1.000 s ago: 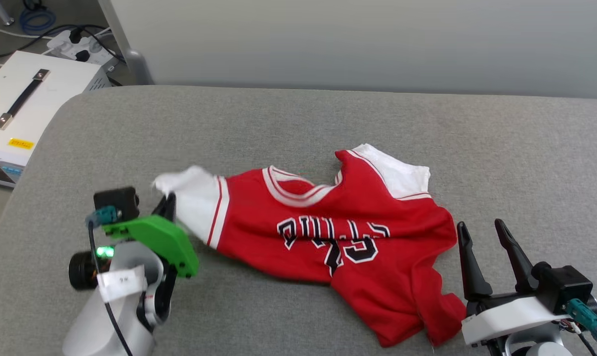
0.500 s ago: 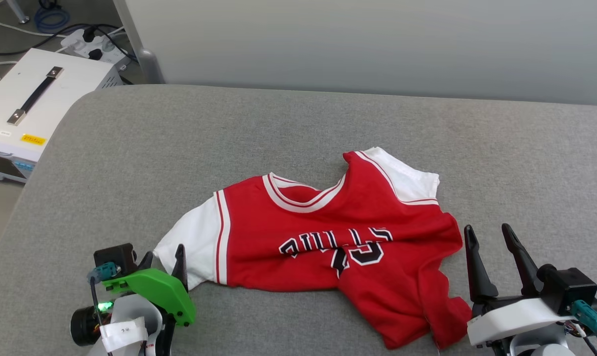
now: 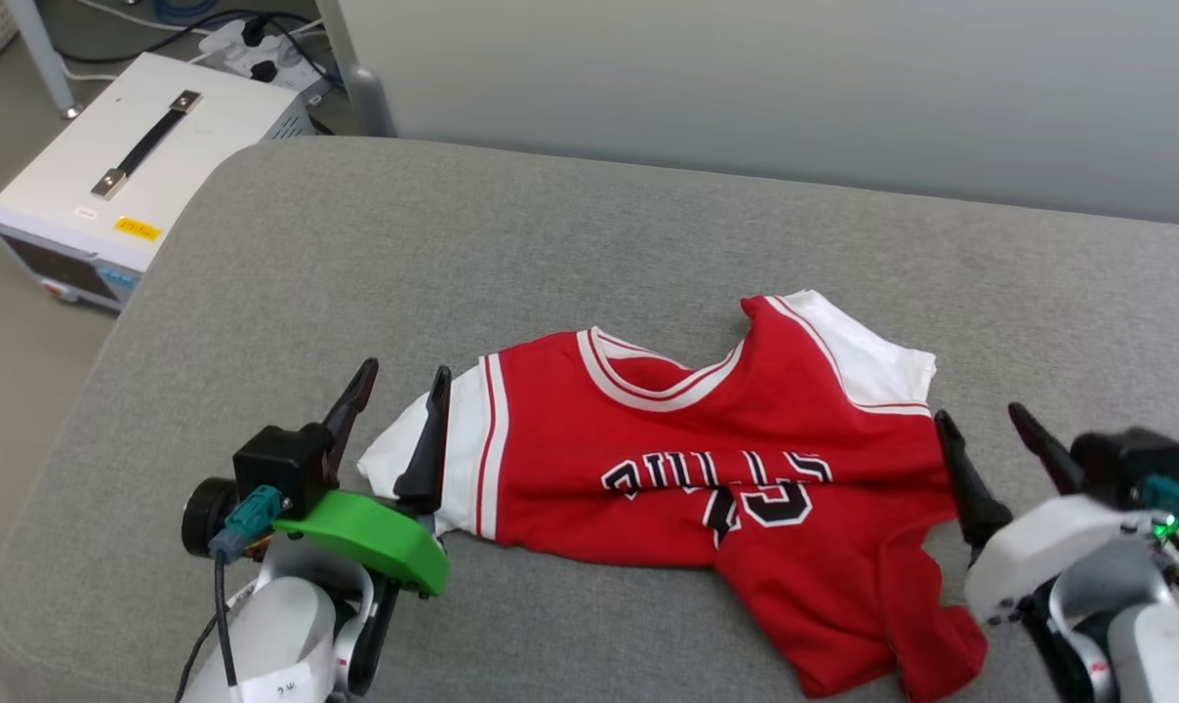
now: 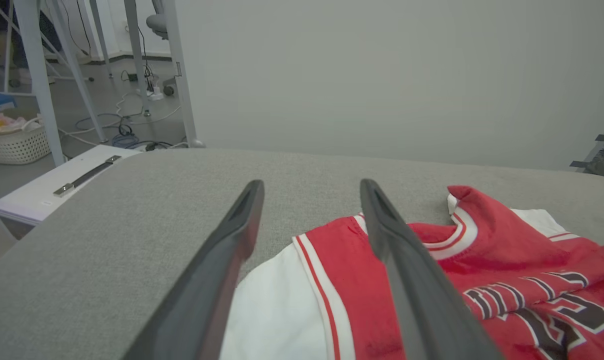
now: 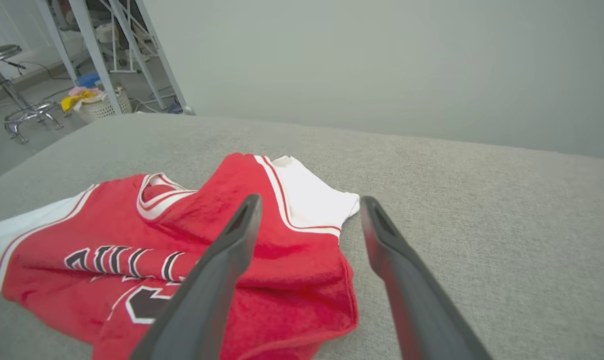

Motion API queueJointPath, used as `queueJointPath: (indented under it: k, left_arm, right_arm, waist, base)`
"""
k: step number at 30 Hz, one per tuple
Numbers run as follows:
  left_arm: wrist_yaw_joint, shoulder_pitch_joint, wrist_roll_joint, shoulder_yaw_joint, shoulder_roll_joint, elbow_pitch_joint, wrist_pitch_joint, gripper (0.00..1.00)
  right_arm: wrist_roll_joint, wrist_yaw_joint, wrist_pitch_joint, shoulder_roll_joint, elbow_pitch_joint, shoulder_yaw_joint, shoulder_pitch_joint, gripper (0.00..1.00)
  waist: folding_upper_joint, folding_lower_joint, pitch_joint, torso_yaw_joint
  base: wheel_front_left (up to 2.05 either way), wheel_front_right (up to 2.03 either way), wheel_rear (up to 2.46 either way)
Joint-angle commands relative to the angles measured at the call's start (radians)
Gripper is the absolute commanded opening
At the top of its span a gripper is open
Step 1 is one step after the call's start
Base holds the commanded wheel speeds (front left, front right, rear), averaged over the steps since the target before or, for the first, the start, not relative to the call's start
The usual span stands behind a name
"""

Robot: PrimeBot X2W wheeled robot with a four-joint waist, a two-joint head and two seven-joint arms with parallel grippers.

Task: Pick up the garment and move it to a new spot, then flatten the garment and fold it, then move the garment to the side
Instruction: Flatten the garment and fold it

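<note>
– Over on the far left, down on the floor, a white box (image 3: 111, 186) with a black handle sits beside the grey tabletop (image 3: 589, 234). Next along is the left claw (image 3: 406, 369), fingers spread wide, nothing pinched. The finger nearer the shirt crosses the edge of the white sleeve (image 3: 389, 459).

– Its wrist view agrees: the left claw (image 4: 310, 184) is parted and the sleeve lies flat on the grey cloth beneath. That angle adds a white basket (image 4: 14, 145) on the floor among metal legs.

– Centre stage is the garment (image 3: 726, 459), a red jersey lying chest-up on the tabletop between the two claws. The collar points at the far wall, and the lower right corner is rumpled.

– From the head view the black lettering is creased across the middle.

– On the right, the right claw (image 3: 979, 412) is parted too, and empty, just beside the shirt's edge. Touching or not, I cannot tell.

– Its own view puts one finger over red cloth and the other over bare grey. It also brings in a chrome stool (image 5: 12, 115) and a pale basket (image 5: 99, 102) with yellow and pink things in it.
</note>
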Motion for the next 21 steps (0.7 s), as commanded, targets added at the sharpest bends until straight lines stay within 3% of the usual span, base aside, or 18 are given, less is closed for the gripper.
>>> queueJointPath:
  k: [1,2,6,10,14,21]
  left_arm:
    - [0.002,0.018,0.022,0.012,-0.014,-0.035,-0.005,1.00]
    - [-0.006,0.044,0.057,0.017,-0.040,-0.079,-0.006,1.00]
    - [-0.023,0.053,0.083,0.021,-0.071,-0.091,-0.006,1.00]
    - [-0.046,0.047,0.099,0.024,-0.099,-0.084,-0.006,1.00]
    - [-0.065,0.033,0.114,0.031,-0.125,-0.077,-0.006,1.00]
    - [-0.089,0.017,0.135,0.051,-0.162,-0.065,-0.006,1.00]
  right_arm:
    - [-0.008,-0.001,0.079,-0.040,-0.005,-0.003,-0.051,1.00]
    - [0.000,-0.001,0.309,-0.107,0.014,-0.008,-0.139,1.00]
    - [0.022,-0.001,0.586,-0.176,0.058,0.006,-0.245,1.00]
    - [0.048,-0.001,0.775,-0.229,0.120,0.029,-0.339,1.00]
    - [0.042,-0.001,0.870,-0.261,0.201,0.032,-0.408,1.00]
    - [-0.014,-0.001,0.844,-0.276,0.327,0.019,-0.482,1.00]
  waist:
    - [0.0000,0.0000,0.037,0.042]
    - [0.0000,0.0000,0.063,0.079]
    - [0.0000,0.0000,0.094,0.123]
    - [0.0000,0.0000,0.125,0.164]
    - [0.0000,0.0000,0.154,0.202]
    - [0.0000,0.0000,0.192,0.250]
  base:
    - [0.00,0.00,0.00]
    - [0.00,0.00,0.00]
    - [0.00,0.00,0.00]
    - [0.00,0.00,0.00]
    - [0.00,0.00,0.00]
    - [0.00,0.00,0.00]
